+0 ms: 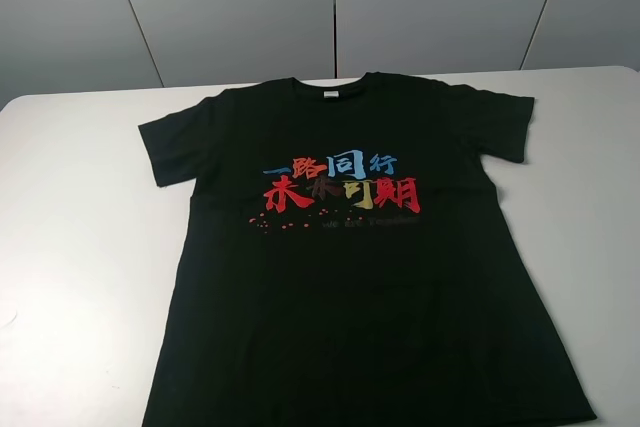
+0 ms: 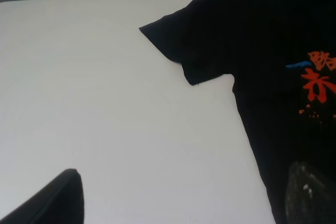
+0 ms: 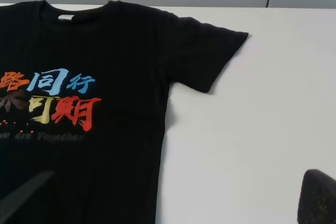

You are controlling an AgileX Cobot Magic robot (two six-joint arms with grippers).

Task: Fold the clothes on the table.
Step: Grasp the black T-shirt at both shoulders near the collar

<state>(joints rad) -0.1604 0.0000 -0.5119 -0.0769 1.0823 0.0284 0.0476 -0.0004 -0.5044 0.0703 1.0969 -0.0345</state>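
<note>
The black T-shirt (image 1: 350, 277) lies flat and face up on the white table (image 1: 70, 247), collar at the far side, both sleeves spread. Red, blue and tan characters (image 1: 340, 182) cross its chest, and a small white neck label (image 1: 329, 95) shows. Neither gripper shows in the exterior view. In the left wrist view the left gripper (image 2: 181, 198) is open and empty, its fingers (image 2: 52, 203) wide apart, near the shirt (image 2: 262, 51) and its sleeve (image 2: 178, 35). The right gripper (image 3: 170, 200) is open and empty, straddling the shirt's (image 3: 121, 51) other side edge.
Grey wall panels (image 1: 330, 7) stand behind the table's far edge. Bare white tabletop lies on both sides of the shirt (image 2: 105, 103) (image 3: 252, 129). The shirt's hem runs out of the exterior view at the near side.
</note>
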